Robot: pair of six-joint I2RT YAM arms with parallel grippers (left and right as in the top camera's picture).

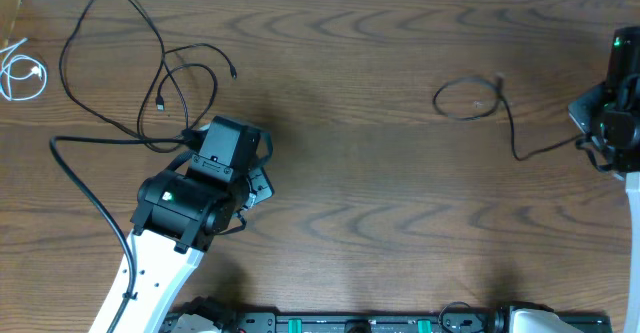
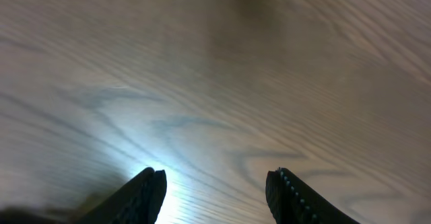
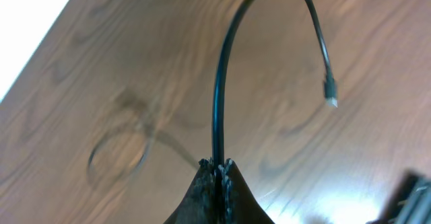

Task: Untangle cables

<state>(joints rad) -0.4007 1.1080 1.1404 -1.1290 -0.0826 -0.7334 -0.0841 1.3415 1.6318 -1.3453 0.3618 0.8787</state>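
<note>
Loops of a long black cable (image 1: 63, 58) sprawl at upper left of the overhead frame, with a white cable (image 1: 36, 72) coiled at the far left edge. At the right edge, the right gripper (image 3: 217, 165) is clamped on a second black cable (image 3: 217, 83). The left gripper (image 2: 215, 180) hangs with fingers apart over the table (image 2: 222, 69), holding nothing.

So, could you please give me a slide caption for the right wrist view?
Right gripper shut on a black cable, its plug end arcing free above the table.
</note>
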